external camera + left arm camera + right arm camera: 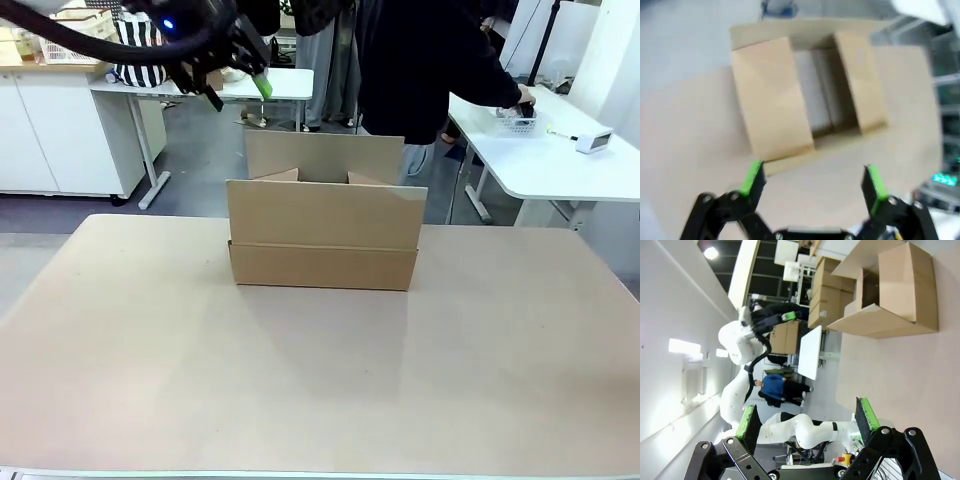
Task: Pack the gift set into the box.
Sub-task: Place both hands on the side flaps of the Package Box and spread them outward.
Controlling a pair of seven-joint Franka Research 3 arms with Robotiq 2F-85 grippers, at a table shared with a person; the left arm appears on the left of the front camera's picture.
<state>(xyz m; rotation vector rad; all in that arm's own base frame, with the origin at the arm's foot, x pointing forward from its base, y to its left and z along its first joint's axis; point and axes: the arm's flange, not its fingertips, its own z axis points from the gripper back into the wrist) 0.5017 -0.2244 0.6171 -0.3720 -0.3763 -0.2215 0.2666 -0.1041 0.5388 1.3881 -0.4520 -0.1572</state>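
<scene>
The left gripper point(238, 90) is hanging high above the bench's point(300, 400) far left part. In its wrist view this gripper point(812, 181) is spreading its jaws wide, the black linked fingers ending in flat bright green pads point(752, 176) with nothing between them. It is looking down into the box point(775, 100) from above and to one side.

The right gripper point(807, 419) is also holding its jaws wide apart and bare, its green pads point(866, 414) slab-shaped on angular black links. It is hovering over the bench point(900, 390), well apart from the box point(905, 285).

The box point(320, 235) is sitting on the far middle of the bench, a rectangular carton of plain brown corrugated cardboard with a matte, unprinted face. Its long near flap is standing upright above a straight horizontal crease, the far flap is rising behind it, and the short end flaps are slanting inward.

The bench is showing a smooth, dull beige top point(680, 130). Beyond it, a person point(420, 60) in dark clothing is reaching toward a white table point(560, 160).
</scene>
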